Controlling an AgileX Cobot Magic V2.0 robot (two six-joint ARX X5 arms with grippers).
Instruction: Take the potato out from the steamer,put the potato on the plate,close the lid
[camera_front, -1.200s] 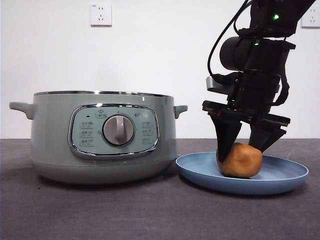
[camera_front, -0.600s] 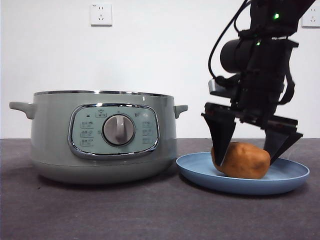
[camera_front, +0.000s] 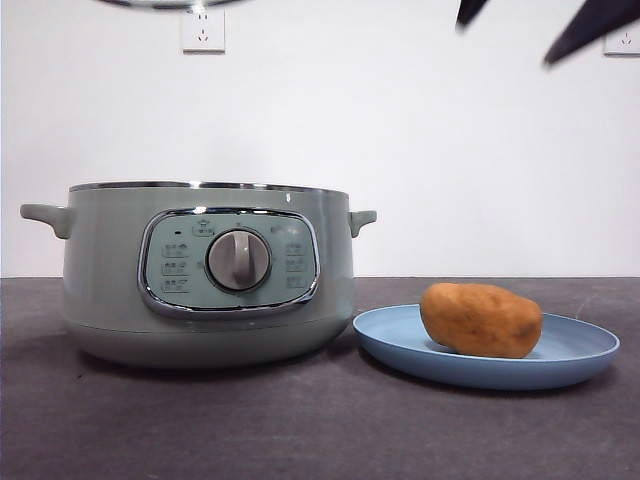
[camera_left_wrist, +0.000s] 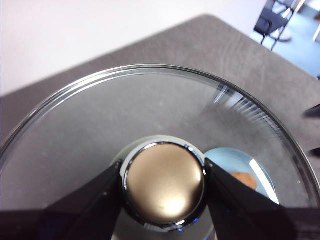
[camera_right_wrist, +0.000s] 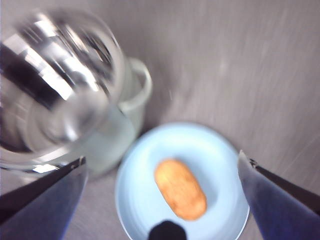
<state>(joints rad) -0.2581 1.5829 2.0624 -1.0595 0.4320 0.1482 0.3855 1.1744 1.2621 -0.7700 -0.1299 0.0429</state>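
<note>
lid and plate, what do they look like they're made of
Lid: clear glass, since the table shows through it, with a thin shiny metal rim and a dull tan-gold knob ringed in shiny, probably chromed metal. Plate: matte light-blue, no glare; likely ceramic or melamine, the look cannot settle which.

The right gripper (camera_front: 525, 30) has let go of the potato (camera_front: 481, 319) and risen — only its spread tips show at the front view's top edge. The lid (camera_front: 165, 4) — its rim — has appeared at the top above the steamer (camera_front: 205, 270).
</note>
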